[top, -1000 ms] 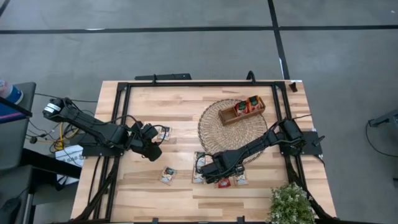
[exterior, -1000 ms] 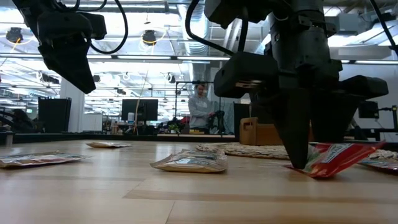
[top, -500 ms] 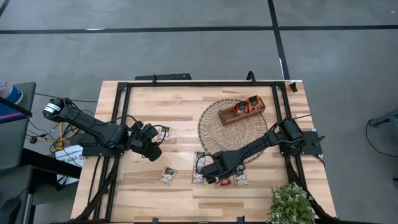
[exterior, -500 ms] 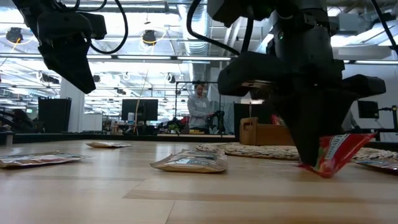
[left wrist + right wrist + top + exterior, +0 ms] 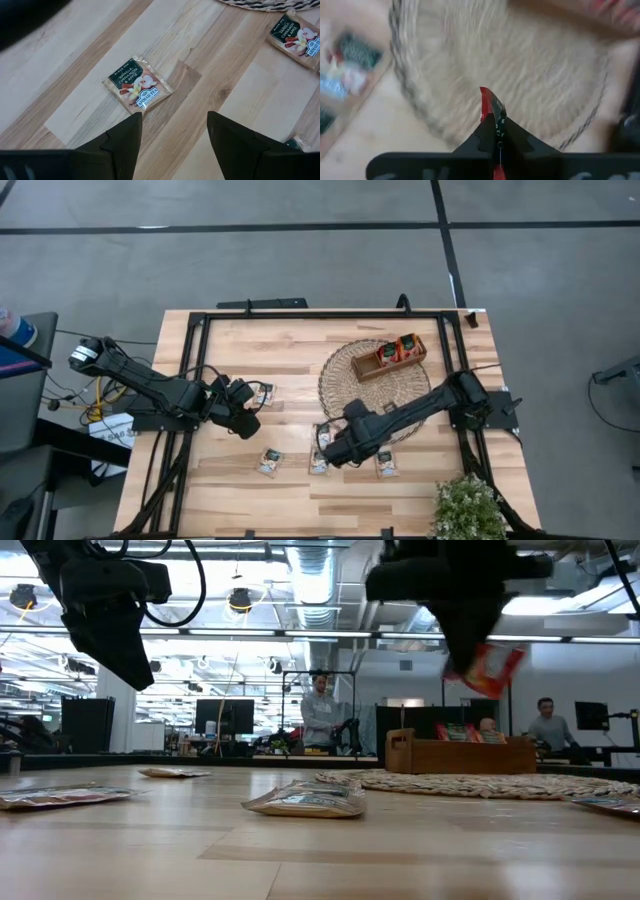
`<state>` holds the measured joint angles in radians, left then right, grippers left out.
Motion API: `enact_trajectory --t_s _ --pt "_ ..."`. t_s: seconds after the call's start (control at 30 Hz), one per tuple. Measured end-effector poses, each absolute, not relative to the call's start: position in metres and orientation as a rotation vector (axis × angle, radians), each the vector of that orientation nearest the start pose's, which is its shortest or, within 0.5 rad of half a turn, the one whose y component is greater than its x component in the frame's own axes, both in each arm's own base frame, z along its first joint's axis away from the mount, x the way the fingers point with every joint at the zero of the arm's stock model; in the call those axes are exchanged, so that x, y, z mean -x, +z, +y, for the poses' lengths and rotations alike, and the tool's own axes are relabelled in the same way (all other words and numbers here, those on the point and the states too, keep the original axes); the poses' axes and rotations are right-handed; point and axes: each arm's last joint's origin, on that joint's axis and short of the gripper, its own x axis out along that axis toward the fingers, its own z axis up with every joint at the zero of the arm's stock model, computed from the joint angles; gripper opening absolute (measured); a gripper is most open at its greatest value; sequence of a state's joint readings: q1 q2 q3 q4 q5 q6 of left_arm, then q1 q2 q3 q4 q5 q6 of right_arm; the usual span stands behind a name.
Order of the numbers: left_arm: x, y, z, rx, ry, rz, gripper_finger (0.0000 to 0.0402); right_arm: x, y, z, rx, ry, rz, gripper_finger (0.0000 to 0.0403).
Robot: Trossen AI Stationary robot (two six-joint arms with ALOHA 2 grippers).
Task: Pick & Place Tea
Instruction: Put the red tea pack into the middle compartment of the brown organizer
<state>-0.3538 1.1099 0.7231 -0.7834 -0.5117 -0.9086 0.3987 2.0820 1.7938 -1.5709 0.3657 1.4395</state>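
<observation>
A red tea sachet (image 5: 487, 668) hangs clear of the table, pinched edge-on between the closed fingers of the right gripper (image 5: 496, 131), which sits just off the seven-o'clock rim of the round wicker mat (image 5: 373, 385). On the mat, toward one o'clock, the wooden tray (image 5: 389, 358) holds red sachets. Pale sachets lie flat on the table (image 5: 290, 345): three in a row at eight, six and four o'clock from the table's middle, one just behind the row's middle sachet, and one (image 5: 138, 86) at nine o'clock, just ahead of the left gripper (image 5: 172, 131), whose fingers stand apart, holding nothing, above the wood.
</observation>
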Motion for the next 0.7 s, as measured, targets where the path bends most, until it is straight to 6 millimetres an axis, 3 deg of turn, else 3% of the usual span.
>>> enact_trajectory --t_s 0.17,0.3,0.47,0.7 --pt "-0.182 0.218 -0.052 0.336 0.585 0.884 0.0218 -0.344 0.252 0.116 -0.28 -1.105 1.131 0.0003" --pt "-0.183 0.218 -0.053 0.36 0.559 0.891 0.0218 -0.326 0.271 0.099 -0.274 -1.126 1.045 0.0002" --pt "-0.186 0.219 -0.055 0.39 0.539 0.866 0.0218 -0.284 0.303 0.08 -0.21 -1.085 0.941 0.0001" --pt "-0.193 0.223 -0.057 0.456 0.54 0.774 0.0218 -0.22 0.319 0.041 -0.17 -1.08 0.847 0.0001"
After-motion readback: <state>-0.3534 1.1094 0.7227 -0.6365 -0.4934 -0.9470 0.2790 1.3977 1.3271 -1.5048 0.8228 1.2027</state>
